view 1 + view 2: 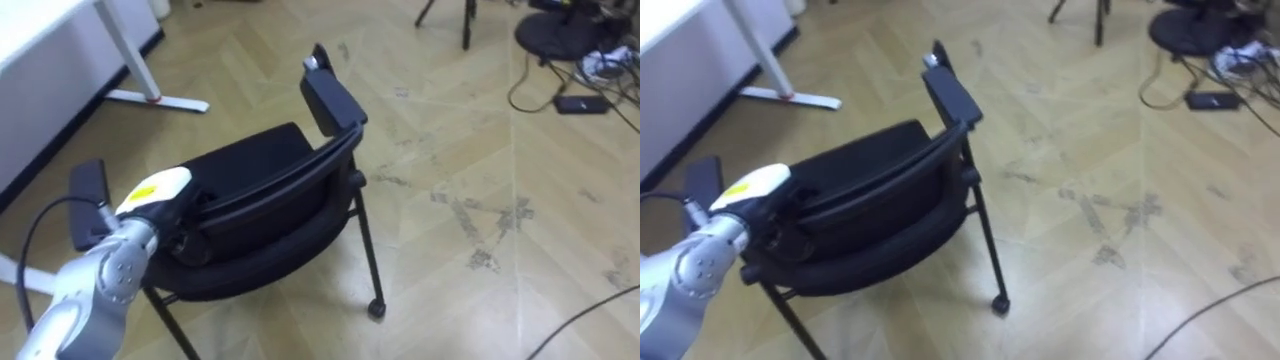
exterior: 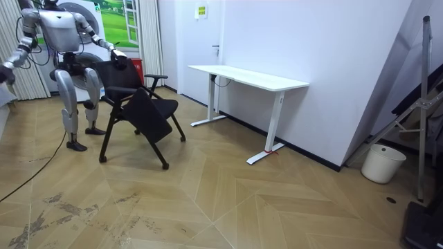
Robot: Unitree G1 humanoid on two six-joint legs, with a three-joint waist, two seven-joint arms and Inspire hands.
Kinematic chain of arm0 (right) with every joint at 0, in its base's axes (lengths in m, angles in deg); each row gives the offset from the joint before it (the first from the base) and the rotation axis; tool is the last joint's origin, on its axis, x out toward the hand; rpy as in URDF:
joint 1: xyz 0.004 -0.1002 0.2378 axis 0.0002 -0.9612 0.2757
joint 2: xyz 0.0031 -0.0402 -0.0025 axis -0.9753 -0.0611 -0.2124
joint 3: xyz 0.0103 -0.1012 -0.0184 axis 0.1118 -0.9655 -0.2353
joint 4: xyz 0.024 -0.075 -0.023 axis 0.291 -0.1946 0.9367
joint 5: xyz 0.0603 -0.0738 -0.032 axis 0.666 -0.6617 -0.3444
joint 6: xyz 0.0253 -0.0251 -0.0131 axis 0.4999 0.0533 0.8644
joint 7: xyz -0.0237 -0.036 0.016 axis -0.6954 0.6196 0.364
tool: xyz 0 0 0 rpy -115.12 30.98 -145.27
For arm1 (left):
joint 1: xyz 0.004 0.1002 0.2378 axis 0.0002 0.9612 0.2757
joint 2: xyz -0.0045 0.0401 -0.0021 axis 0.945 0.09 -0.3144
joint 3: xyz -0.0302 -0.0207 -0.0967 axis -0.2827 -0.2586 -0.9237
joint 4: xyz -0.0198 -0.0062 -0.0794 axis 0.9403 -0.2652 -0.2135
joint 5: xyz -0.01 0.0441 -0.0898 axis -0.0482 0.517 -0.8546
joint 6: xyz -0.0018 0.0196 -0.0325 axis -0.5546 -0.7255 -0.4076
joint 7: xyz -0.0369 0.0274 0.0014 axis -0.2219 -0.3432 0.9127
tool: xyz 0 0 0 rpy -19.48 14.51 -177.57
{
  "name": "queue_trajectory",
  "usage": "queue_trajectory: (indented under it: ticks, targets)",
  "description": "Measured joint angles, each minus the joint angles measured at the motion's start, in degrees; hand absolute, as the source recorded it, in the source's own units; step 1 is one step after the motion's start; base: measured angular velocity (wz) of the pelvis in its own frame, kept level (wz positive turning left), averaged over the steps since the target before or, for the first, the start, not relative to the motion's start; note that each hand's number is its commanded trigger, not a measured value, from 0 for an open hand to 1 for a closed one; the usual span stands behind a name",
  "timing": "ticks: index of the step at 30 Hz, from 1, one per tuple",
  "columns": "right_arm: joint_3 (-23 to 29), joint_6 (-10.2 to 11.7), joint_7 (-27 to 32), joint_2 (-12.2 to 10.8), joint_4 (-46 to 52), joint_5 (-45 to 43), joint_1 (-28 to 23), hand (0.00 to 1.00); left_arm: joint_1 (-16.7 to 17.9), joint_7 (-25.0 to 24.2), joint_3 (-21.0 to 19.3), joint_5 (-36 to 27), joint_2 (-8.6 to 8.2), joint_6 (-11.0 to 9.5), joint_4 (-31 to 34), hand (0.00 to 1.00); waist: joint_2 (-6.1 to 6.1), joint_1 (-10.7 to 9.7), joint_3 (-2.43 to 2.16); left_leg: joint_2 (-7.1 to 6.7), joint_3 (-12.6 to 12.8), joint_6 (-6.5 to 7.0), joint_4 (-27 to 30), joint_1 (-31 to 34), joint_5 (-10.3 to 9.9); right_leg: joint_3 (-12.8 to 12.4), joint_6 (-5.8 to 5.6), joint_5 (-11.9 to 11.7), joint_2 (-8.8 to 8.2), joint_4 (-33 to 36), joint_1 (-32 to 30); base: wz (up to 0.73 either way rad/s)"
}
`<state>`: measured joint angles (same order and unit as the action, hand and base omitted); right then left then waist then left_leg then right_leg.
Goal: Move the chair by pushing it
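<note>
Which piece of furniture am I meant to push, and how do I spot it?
Find the long white desk against the wall. On the wooden floor to the room view's left of it, just before the robot, stands the chair, with the left hand at its backrest. It is the one black, thin-legged seat; desk and bin are white.

Pale herringbone parquet floor [image 2: 277, 207], scuffed in places, meets plain white walls [image 2: 332, 41]. A white desk [image 2: 249, 77] stands against one wall, a white bucket [image 2: 383, 163] beyond it; dark cables [image 1: 560, 95] trail across the boards.
</note>
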<state>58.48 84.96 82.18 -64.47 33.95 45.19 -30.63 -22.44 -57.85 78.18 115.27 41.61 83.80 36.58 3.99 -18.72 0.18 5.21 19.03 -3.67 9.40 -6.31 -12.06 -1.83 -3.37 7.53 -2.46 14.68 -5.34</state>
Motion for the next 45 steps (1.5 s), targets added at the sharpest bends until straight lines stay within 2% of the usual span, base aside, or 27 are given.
queue_trajectory:
  ticks: [1, 2, 6, 9, 12, 16, 19, 21, 24, 26, 28, 30, 32, 35, 38, 40, 43, 45]
  targets:
    - [-0.01, 0.17, 2.73, 0.00, 3.78, -1.98, -0.37, 0.00, 0.01, 0.56, 0.00, -0.32, 0.47, -0.07, 0.01, 1.00, -0.46, -0.07, -0.04, 0.04, -0.01, 0.21, 0.01, 0.41, -0.12, 0.02, 0.01, -0.05, 0.05, 0.18, -0.48, 0.00]
    - [0.03, 0.67, 5.32, 0.01, 7.37, -2.42, -0.50, 0.00, 0.01, 0.84, -0.01, -0.33, 0.48, 0.01, 0.22, 1.00, -0.56, -0.04, -0.33, 0.04, 0.02, 0.38, 0.12, 0.80, -0.22, -0.01, 0.12, -0.40, 0.07, 0.08, -0.80, 0.00]
    - [-0.32, 1.00, 10.87, 0.16, 16.90, -5.25, 0.59, 0.00, 0.02, 1.00, 0.00, -0.30, 0.44, -0.03, 0.27, 1.00, -0.29, 0.15, -0.42, 0.00, 0.54, 0.67, 0.05, 0.80, -0.42, -0.64, 0.03, -0.85, 0.20, 0.10, -0.85, -0.08]
    - [-0.32, 0.99, 13.49, 0.69, 21.88, -9.12, 4.24, 0.00, 0.02, 1.19, -0.02, 0.19, 0.41, -0.32, 0.29, 1.00, -0.20, 0.30, -0.40, -0.02, 0.86, 0.68, 0.04, 0.81, -0.43, -0.79, 0.01, -0.93, 0.20, 0.15, -1.01, -0.03]
    - [-0.34, 0.99, 14.06, 2.98, 25.79, -12.43, 8.23, 0.00, 0.02, 1.40, -0.02, 0.18, 0.38, -0.87, 0.30, 1.00, -0.27, 0.50, -0.35, -0.04, 0.83, 0.68, 0.06, 0.78, -0.43, -0.80, -0.01, -0.92, 0.20, 0.20, -0.97, 0.00]
    - [-0.60, 0.52, 14.40, 6.78, 31.35, -14.85, 14.90, 0.00, -0.01, 1.72, -0.02, 0.49, -0.36, -0.56, 0.88, 1.00, -0.34, 1.43, 0.04, -0.04, 0.72, 0.68, 0.04, 0.81, -0.43, -0.69, -0.02, -0.91, 0.17, 0.08, -0.96, 0.01]
    - [-3.01, 0.14, 14.22, 8.79, 33.27, -18.32, 19.11, 0.00, -0.02, 1.80, 0.00, 0.33, -0.40, -0.54, 1.30, 1.00, -0.81, 2.17, 0.44, 0.00, 0.48, 0.68, 0.07, 0.75, -0.42, -0.30, 0.01, -0.85, 0.11, 0.20, -0.86, 0.04]
    - [-5.59, -0.75, 13.23, 9.58, 33.46, -21.60, 21.54, 0.00, -0.08, 1.86, 0.00, 0.34, -0.40, -0.26, 2.10, 1.00, -1.21, 2.57, 0.47, 0.00, 0.52, 0.69, 0.09, 0.97, -0.41, -0.31, 0.04, -0.88, 0.11, 0.21, -1.17, -0.02]
    - [-9.64, -2.00, 10.20, 9.73, 34.85, -24.23, 24.66, 0.00, -0.41, 1.68, 0.39, 0.84, -0.47, -0.56, 2.85, 1.00, -1.71, 3.73, 0.39, -0.02, 0.59, 0.69, 0.02, 1.11, -0.40, -0.31, 0.06, -0.89, 0.10, 0.47, -1.57, -0.02]
    - [-12.86, -2.74, 7.46, 11.02, 35.45, -26.90, 26.79, 0.00, -1.07, 1.65, 0.87, 1.64, -0.47, -1.46, 2.89, 1.00, -2.36, 5.02, 0.52, 0.03, 0.78, 0.68, -0.04, 0.94, -0.40, -0.24, 0.09, -0.87, 0.15, 0.66, -1.63, -0.02]
    - [-14.71, -3.24, 5.19, 12.03, 35.89, -29.17, 28.79, 0.00, -1.53, 1.70, 1.07, 2.57, -0.45, -2.17, 2.89, 1.00, -2.92, 5.30, 0.64, 0.04, 0.66, 0.68, -0.08, 1.07, -0.40, 0.15, 0.11, -0.85, 0.07, 0.47, -1.48, 0.07]
    - [-16.39, -3.23, 3.37, 13.21, 36.04, -30.58, 30.69, 0.00, -2.01, 1.73, 1.61, 3.43, -0.46, -2.71, 2.75, 1.00, -3.49, 6.20, 0.58, 0.10, 0.58, 0.68, -0.08, 1.00, -0.40, 0.38, 0.18, -0.90, 0.08, 0.02, -1.11, 0.04]
    - [-18.60, -3.24, 0.11, 14.90, 37.13, -33.67, 31.42, 0.00, -2.09, 2.00, 2.22, 4.38, -0.36, -3.88, 2.77, 1.00, -4.52, 6.83, 0.26, 0.21, 0.29, 0.68, -0.08, 0.76, -0.40, 0.79, 0.18, -0.90, 0.08, -0.44, -0.52, 0.07]
    - [-22.08, -3.31, -4.53, 15.36, 38.01, -35.58, 32.86, 0.00, -2.24, 1.92, 3.18, 4.39, 0.31, -4.15, 2.81, 1.00, -5.16, 7.06, -0.09, 0.23, -0.41, 0.68, -0.08, 0.46, -0.40, 1.14, 0.17, -0.90, 0.00, -1.04, 0.38, 0.10]
    - [-26.41, -4.99, -9.56, 15.96, 38.03, -37.05, 35.80, 0.00, -3.93, 1.83, 4.73, 4.34, 0.49, -4.29, 1.78, 1.00, -5.47, 8.30, 0.03, 0.26, -1.04, 0.68, -0.25, 0.13, -0.40, 1.57, 0.18, -0.90, -0.03, -0.98, 0.70, 0.04]
    - [-29.32, -5.70, -13.71, 16.12, 38.03, -38.07, 37.91, 0.00, -4.66, 1.68, 5.36, 4.34, 0.49, -4.44, 1.22, 1.00, -5.64, 8.30, 0.13, 0.36, -1.95, 0.67, -0.27, 0.03, -0.40, 2.37, 0.18, -0.89, -0.04, -1.14, 1.27, 0.17]
    - [-32.01, -5.75, -20.15, 16.15, 38.00, -41.93, 41.13, 0.00, -5.78, 0.91, 5.55, 4.97, 0.48, -5.38, 1.09, 1.00, -6.19, 9.11, 0.47, 0.37, -2.22, 0.67, -0.22, 0.28, -0.39, 3.13, 0.20, -0.87, -0.18, -1.11, 1.26, 0.10]
    - [-32.72, -5.75, -23.23, 16.15, 37.85, -45.05, 42.62, 0.00, -6.42, 0.27, 5.57, 5.46, 0.47, -6.13, 1.11, 1.00, -6.69, 9.39, 0.42, 0.35, -2.68, 0.67, -0.07, 0.69, -0.39, 3.84, 0.20, -0.87, -0.35, -1.12, 1.11, 0.10]
